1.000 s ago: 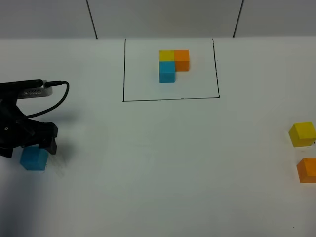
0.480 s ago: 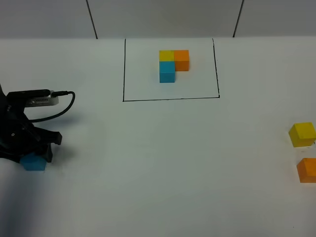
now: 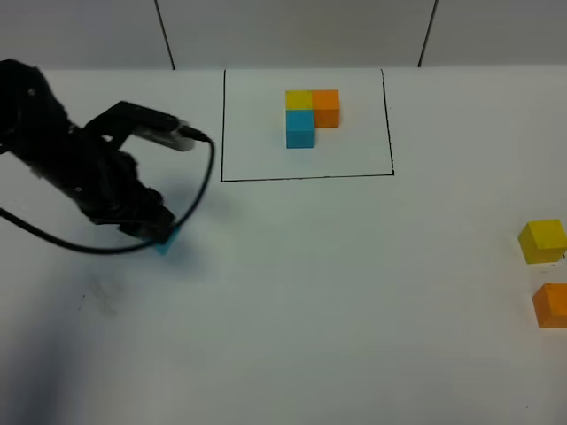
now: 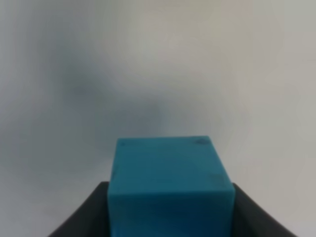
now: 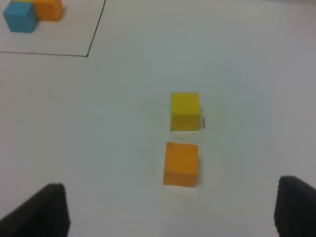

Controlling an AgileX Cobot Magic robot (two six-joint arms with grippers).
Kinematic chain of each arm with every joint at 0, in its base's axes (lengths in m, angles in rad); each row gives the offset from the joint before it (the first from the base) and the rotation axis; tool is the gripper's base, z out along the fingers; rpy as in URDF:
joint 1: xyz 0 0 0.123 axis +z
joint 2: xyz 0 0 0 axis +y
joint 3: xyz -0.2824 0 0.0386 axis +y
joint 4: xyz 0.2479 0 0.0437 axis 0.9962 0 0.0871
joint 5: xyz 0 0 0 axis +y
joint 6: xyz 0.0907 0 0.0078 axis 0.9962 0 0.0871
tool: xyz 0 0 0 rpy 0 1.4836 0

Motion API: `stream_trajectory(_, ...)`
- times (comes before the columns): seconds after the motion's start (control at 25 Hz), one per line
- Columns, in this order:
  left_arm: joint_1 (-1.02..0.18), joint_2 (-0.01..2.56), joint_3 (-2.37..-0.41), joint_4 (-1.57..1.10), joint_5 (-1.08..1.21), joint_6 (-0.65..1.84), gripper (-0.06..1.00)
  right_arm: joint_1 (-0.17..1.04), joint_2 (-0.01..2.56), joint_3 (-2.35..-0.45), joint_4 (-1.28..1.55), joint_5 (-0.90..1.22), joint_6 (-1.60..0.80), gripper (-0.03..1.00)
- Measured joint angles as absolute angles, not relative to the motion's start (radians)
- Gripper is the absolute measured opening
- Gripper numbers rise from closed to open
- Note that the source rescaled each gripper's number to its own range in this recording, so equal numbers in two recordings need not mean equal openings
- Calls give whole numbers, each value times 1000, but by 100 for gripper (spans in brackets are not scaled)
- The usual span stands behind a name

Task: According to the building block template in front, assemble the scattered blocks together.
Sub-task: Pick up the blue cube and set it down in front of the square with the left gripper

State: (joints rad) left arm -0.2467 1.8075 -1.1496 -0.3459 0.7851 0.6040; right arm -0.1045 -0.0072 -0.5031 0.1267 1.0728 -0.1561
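**A:** Left pincer [image 3: 151, 223] state?

**B:** Clamped on the light blue cube [image 4: 170, 180]. The left wrist view shows a dark finger [image 4: 81, 215] tight against each side and the cube sitting square between them, one face to the camera. It's a cube, so it has no long axis. The desk [image 4: 158, 64] behind it is pure blur.

**A:** And in the high view?

**B:** The arm covers nearly all of it. Only a blue corner pokes out below the pincer, left of centre and nearer the camera than the black frame's [image 3: 306, 177] left corner. Can't tell if it's touching the desk.

**A:** Right pincer [image 5: 173, 211]?

**B:** Not in the high view at all. Its wrist view shows the fingers wide apart with nothing between them. Beyond them lie the orange cube [image 5: 180, 164] and then the yellow cube [image 5: 185, 111], close but not touching. The high view puts both at the desk's right side, with the orange one cut off by the picture's edge.

**A:** Template [image 3: 310, 115]?

**B:** Inside the frame, at the far side. Yellow and orange sit side by side, yellow on the left. Blue joins the yellow on its near side, so the L's leg points toward the camera. The right wrist view catches blue, orange and a sliver of yellow, cropped at the picture's corner.
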Motion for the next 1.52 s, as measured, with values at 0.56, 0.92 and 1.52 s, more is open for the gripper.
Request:
stream_trajectory(0.56, -775, 1935, -1386, -118, 851, 836, 0, -104, -7, -503, 127, 1073, -156, 71)
stream_trajectory(0.92, -787, 2065, -1401, -72, 857, 843, 0, -104, -7, -503, 127, 1073, -156, 71)
stream_trajectory(1.52, -787, 2130, -1441, -64, 873, 802, 22, -104, -7, -503, 128, 1073, -156, 71)
